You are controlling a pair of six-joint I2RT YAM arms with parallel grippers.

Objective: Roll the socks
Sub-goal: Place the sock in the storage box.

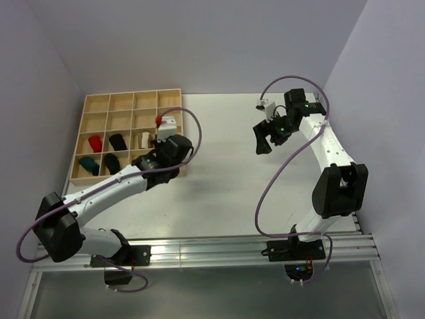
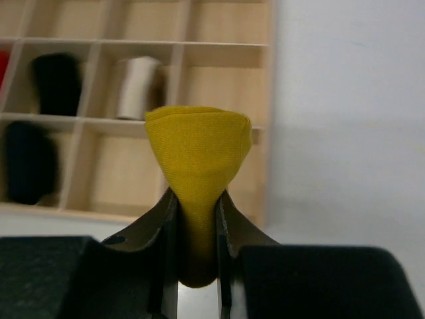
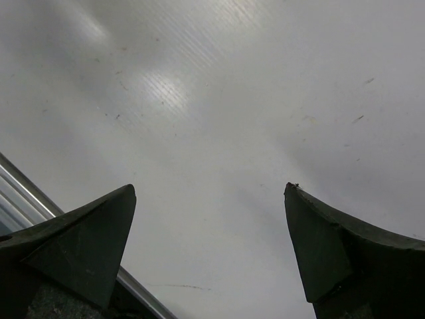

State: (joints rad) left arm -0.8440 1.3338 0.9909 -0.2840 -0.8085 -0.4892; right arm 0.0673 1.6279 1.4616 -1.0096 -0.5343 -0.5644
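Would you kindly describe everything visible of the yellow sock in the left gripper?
The yellow sock is a mustard, fine-knit roll with folded edges at its rounded top. Its lower part is pinched between the left gripper's dark fingers, flaring above them. It is held over the wooden tray's right-hand compartments; nothing else visibly touches it.

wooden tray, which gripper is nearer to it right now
Left. The left gripper, shut on the yellow sock, is at the right side of the wooden tray. The right gripper hangs open over the table, well off to its right.
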